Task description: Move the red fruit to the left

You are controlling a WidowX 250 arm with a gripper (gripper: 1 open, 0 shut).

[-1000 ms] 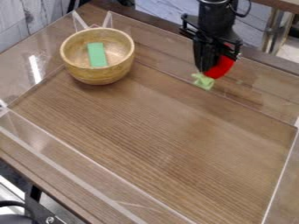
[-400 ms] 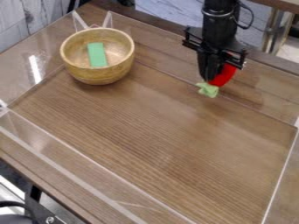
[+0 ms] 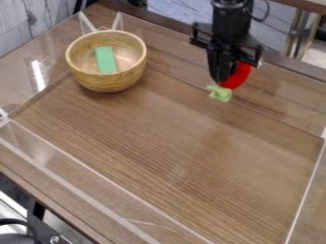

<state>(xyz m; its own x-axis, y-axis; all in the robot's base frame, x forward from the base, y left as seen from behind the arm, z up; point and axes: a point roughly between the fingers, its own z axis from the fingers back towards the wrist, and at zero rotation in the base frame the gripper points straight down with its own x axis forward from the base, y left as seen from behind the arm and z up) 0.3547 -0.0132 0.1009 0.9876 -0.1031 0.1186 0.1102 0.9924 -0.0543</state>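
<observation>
The hand (image 3: 228, 71) sits a little further left and higher in the camera view than 0.4 s ago, back close to where it was 1 s ago. The red fruit (image 3: 237, 73) moves with it, clamped between the fingers. Its green leafy end now hangs at the lower left of the hand, a bit left of and above its spot 0.4 s ago. The hand's black body also looks slightly turned about its vertical axis compared with 1 s ago, and its side bracket shows at a different angle.
</observation>
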